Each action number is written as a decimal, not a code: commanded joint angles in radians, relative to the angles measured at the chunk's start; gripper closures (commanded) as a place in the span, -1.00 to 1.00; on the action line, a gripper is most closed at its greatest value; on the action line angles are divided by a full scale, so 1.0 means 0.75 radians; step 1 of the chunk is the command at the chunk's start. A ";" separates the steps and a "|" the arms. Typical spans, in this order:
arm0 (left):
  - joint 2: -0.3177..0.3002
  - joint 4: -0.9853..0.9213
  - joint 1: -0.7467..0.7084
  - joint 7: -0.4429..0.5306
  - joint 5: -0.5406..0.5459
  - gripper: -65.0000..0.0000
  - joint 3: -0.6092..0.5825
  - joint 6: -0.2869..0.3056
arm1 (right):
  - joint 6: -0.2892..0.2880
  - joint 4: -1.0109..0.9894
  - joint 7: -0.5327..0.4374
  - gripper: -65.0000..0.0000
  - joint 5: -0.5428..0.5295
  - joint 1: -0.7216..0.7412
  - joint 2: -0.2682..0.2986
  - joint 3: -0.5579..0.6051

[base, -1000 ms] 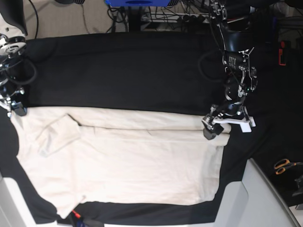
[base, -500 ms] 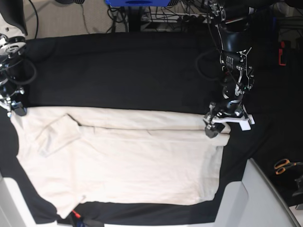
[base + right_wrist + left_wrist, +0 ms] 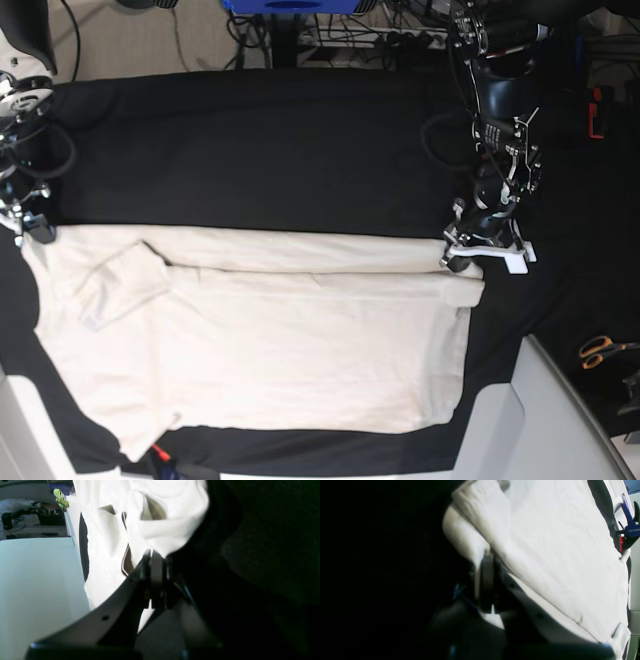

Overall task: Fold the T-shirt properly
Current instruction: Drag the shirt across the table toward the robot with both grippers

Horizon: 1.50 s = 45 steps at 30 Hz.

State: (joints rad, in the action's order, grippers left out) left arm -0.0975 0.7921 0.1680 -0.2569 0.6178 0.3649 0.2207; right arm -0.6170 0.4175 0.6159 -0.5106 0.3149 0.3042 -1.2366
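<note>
Base view: the large plain cream short-sleeved cotton T-shirt [image 3: 260, 335] lies spread flat on the black cloth-covered table [image 3: 250, 150], filling the near half from the left edge to right of centre. Its far edge is folded over into a long band, and 1 sleeve lies turned in at the left. The left gripper [image 3: 462, 258] stands on the shirt's far right corner, jaws drawn together on the fabric. The right gripper [image 3: 28, 232] sits at the far left corner of the shirt, touching the cloth; its jaws are too small here to judge. A pair of orange-handled scissors [image 3: 600, 350] lies well apart at the right edge.

Left wrist view: the left gripper's dark fingers [image 3: 487, 580] are pressed narrow, pinching a rolled fold of the cream T-shirt [image 3: 545, 542] at its edge. The rest of the shirt stretches away to the right. A blue and black clamp [image 3: 630, 527] shows at the far right.

Right wrist view: the right gripper [image 3: 156, 562] has its fingers closed tight on a bunched corner of the T-shirt [image 3: 160, 517], which hangs folded above the fingertips. Black table cloth fills the right side.
</note>
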 commanded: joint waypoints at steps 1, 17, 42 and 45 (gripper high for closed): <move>-0.008 0.009 -0.014 -0.039 -0.021 1.00 -0.001 -0.025 | -0.005 0.015 -0.018 1.00 -0.010 0.009 0.041 0.003; -0.121 0.541 -0.430 -0.045 -0.021 1.00 -0.267 -0.275 | -0.009 0.283 0.260 1.00 -0.016 -0.116 0.068 -0.003; -0.227 0.952 -0.894 -0.174 -0.021 1.00 -0.248 -0.281 | 0.001 0.829 0.516 1.00 -0.134 -0.507 -0.137 -0.013; -0.237 0.954 -0.906 -0.174 -0.062 1.00 -0.248 -0.281 | 0.001 0.829 0.516 1.00 -0.147 -0.546 -0.137 -0.013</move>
State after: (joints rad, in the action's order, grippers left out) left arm -0.2581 1.4929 -0.5068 -0.4084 0.5804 0.1692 0.0257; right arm -0.6140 1.0210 1.0260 -0.6041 -0.0952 0.1734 -1.2419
